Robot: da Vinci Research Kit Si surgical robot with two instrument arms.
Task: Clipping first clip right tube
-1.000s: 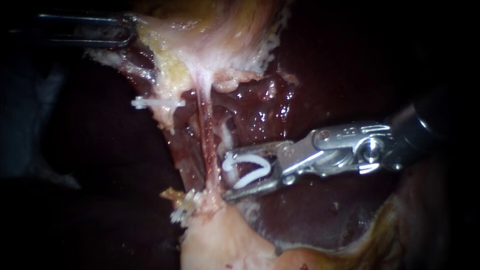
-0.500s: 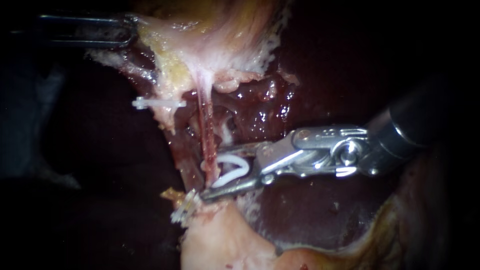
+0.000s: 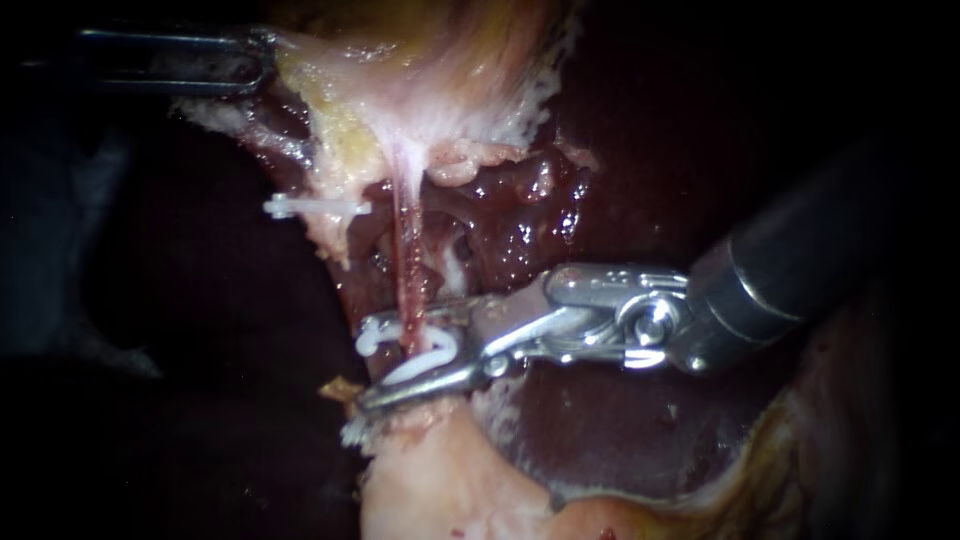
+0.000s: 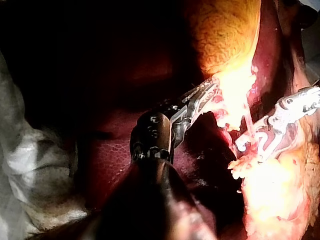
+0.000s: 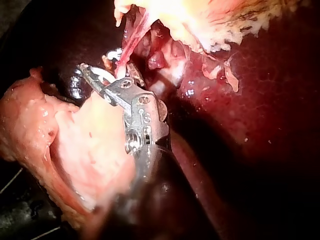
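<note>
Foreground, right instrument (image 3: 366,364), jaws holding an open white clip (image 3: 425,362) astride the right tube (image 3: 408,275), liver (image 3: 620,430) beneath, second clip (image 3: 315,207) left of that tube, farther back, left instrument (image 3: 258,62) clenched on gallbladder (image 3: 400,90) edge.

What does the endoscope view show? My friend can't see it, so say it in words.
The right instrument holds an open white clip in its jaws, set around a thin pink tube over dark red liver. At upper left, the left instrument grips the pale tissue that the tube runs up to. A second clip sits left of the tube.
</note>
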